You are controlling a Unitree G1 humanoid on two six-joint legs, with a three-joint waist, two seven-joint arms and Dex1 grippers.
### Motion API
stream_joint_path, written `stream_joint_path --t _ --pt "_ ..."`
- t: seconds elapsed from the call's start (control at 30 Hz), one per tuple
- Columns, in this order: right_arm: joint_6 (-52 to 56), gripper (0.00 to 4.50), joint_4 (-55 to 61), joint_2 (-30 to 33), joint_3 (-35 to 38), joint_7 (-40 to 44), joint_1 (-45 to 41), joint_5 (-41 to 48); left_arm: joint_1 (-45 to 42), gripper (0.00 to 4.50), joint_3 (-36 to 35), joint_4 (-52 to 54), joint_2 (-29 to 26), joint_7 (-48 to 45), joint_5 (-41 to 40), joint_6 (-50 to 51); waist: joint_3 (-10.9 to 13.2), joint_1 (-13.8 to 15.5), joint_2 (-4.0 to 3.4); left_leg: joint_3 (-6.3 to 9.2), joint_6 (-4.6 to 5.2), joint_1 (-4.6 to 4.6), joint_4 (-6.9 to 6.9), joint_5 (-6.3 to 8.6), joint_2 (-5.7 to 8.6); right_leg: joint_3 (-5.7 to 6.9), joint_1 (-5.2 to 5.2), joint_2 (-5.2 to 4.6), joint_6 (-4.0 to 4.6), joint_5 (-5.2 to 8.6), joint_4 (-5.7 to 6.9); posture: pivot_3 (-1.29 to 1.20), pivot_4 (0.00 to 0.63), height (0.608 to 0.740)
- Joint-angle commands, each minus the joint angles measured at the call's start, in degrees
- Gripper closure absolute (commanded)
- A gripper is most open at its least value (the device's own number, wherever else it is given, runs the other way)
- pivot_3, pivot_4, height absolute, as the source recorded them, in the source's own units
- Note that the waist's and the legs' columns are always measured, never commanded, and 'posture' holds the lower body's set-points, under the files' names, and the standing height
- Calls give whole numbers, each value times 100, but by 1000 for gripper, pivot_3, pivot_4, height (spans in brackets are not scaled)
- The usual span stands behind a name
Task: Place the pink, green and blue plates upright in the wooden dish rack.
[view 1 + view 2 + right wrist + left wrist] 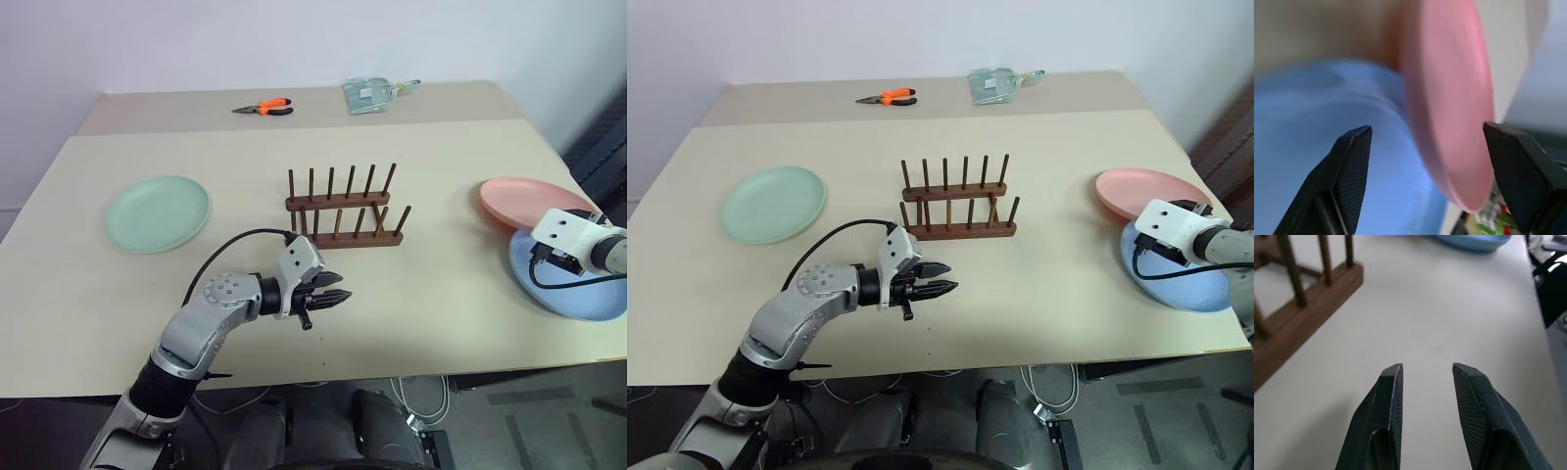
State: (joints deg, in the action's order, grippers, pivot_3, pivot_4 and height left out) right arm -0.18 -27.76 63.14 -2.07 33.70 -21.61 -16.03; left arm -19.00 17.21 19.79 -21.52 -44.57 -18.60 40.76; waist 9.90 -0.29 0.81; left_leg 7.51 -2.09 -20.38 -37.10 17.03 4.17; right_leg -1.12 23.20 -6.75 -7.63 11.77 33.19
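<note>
The pale green plate [158, 212] lies flat on the table's left side. The dark wooden dish rack [343, 208] stands in the middle with no plate between its pegs. At the far right the pink plate [524, 196] rests with its near edge over the blue plate [580, 297]. My left gripper [338, 297] hovers just in front of the rack, pointing right, open with nothing between its fingers [1386, 401]. My right gripper [1427, 127] is at the two right plates, wide open, with the pink plate's rim [1449, 122] in front of its gap and the blue plate [1312, 107] beside it.
Orange-handled pliers [265, 108] and a clear plastic bag [372, 95] lie at the back of the table. The blue plate sits close to the table's right front corner. A black cable [230, 245] loops above my left arm.
</note>
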Motion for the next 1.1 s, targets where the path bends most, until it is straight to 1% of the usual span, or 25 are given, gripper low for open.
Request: stream_joint_path --t 0.03,0.07,0.1,0.13,0.17,0.2,0.3,0.4,0.43,0.47,0.53,0.57,0.6,0.63,0.67,0.7,0.8,0.87,0.97,1.1 --pt "-505 2118 -709 -91 -231 -446 -392 -423 -81 2899 -117 191 9 3 -118 -148 0 -29 0 0 0 -2 0 0 1 0 0 0 1 -1 0 0 150 740" --pt "-582 2727 -801 -118 -261 -512 -436 -458 -68 2899 -132 206 -14 10 -101 -202 0 -33 1 1 0 -1 0 0 1 -1 0 0 2 -1 0 0 150 740" --pt "-630 3133 -861 -145 -265 -566 -478 -473 -56 2899 -149 220 -36 23 -86 -253 0 -33 0 1 0 -2 0 0 1 -1 0 0 2 -2 0 0 150 740" --pt "-649 3721 -857 -159 -258 -579 -501 -468 -47 2899 -176 231 -53 51 -82 -272 0 -32 0 1 0 -1 0 0 2 -2 0 0 2 -2 0 0 150 740" --pt "-661 4219 -823 -163 -245 -587 -507 -457 -44 2899 -198 234 -69 73 -90 -285 0 -33 -1 1 0 -2 0 -1 2 -3 0 0 2 -2 0 0 150 740" --pt "-656 4472 -736 -153 -216 -597 -497 -440 -44 2899 -214 233 -90 90 -89 -299 0 -33 -1 1 0 -1 -1 -1 3 -5 0 0 2 -2 0 0 150 740" --pt "-662 4472 -281 -84 -32 -662 -389 -358 -29 2899 -221 202 -173 131 -40 -348 0 -37 -2 0 0 0 -3 -1 4 -8 -2 0 1 -2 1 0 150 740" --pt "-605 4472 403 -37 314 -633 -263 -145 -3 2899 -241 168 -240 156 -20 -416 0 -48 -6 1 0 1 -1 -1 2 -8 0 2 -2 -1 2 0 150 740" --pt "-390 4472 967 -151 634 -448 -284 299 9 2899 -286 155 -277 164 -17 -445 0 -43 -6 1 1 1 -1 -1 2 -7 0 2 -7 -1 3 0 150 740" --pt "-32 4472 1593 -352 970 -210 -338 941 14 2899 -346 135 -311 164 -27 -469 4 -46 -9 2 1 0 -1 -1 2 -7 0 2 -11 -1 3 0 150 740" --pt "1277 4472 2930 -924 1586 127 -522 2615 6 2899 -498 87 -359 172 -90 -472 7 -74 -12 2 1 1 0 0 -3 -12 1 6 -23 -4 2 0 150 740" --pt "2068 4472 3510 -1182 1818 159 -584 3481 -1 2899 -559 60 -384 159 -115 -483 8 -76 -11 7 1 2 3 0 -6 -13 2 10 -25 -4 5 0 150 740" --pt "2714 4472 4072 -1464 2061 139 -639 4584 -13 2899 -632 29 -421 127 -138 -502 7 -55 -12 19 1 4 3 0 -10 -13 1 16 -27 -6 8 0 150 740" --pt "3408 4472 4410 -1861 2301 -247 -776 5711 -42 2899 -721 -40 -471 78 -158 -532 7 -32 -5 29 1 3 1 0 -10 -11 0 17 -25 -8 8 0 150 740" --pt "3906 4472 4616 -2129 2488 -574 -879 6466 -62 2899 -780 -88 -504 42 -171 -553 3 -25 6 40 1 2 2 0 -11 -2 -3 19 -15 -13 9 0 150 740" --pt "4184 4472 4820 -2325 2551 -784 -896 6885 -85 2899 -823 -142 -547 5 -178 -577 3 5 7 53 1 0 0 0 -14 6 -5 23 -13 -13 8 0 150 740" --pt "4711 4472 5226 -2564 2541 -1220 -762 7596 -115 2899 -868 -231 -622 -64 -167 -643 3 136 7 55 1 -8 -3 0 -6 6 -4 13 7 -3 0 0 150 740" --pt "4905 4472 5227 -2650 2581 -1514 -769 7912 -120 2899 -867 -248 -634 -79 -161 -670 3 167 6 51 2 -18 -7 0 -1 5 -1 -2 4 -1 -6 0 150 740" --pt "5053 4472 5097 -2727 2494 -1757 -733 8033 -86 2899 -841 -194 -627 -52 -144 -678 3 163 7 41 9 -19 -6 4 8 -4 5 -5 2 -2 -10 0 150 740" --pt "5168 4472 5056 -2677 2375 -1820 -604 8049 -35 2899 -811 -124 -601 -5 -129 -679 3 105 6 32 9 -15 5 4 1 7 10 8 -11 -9 -2 0 150 740"
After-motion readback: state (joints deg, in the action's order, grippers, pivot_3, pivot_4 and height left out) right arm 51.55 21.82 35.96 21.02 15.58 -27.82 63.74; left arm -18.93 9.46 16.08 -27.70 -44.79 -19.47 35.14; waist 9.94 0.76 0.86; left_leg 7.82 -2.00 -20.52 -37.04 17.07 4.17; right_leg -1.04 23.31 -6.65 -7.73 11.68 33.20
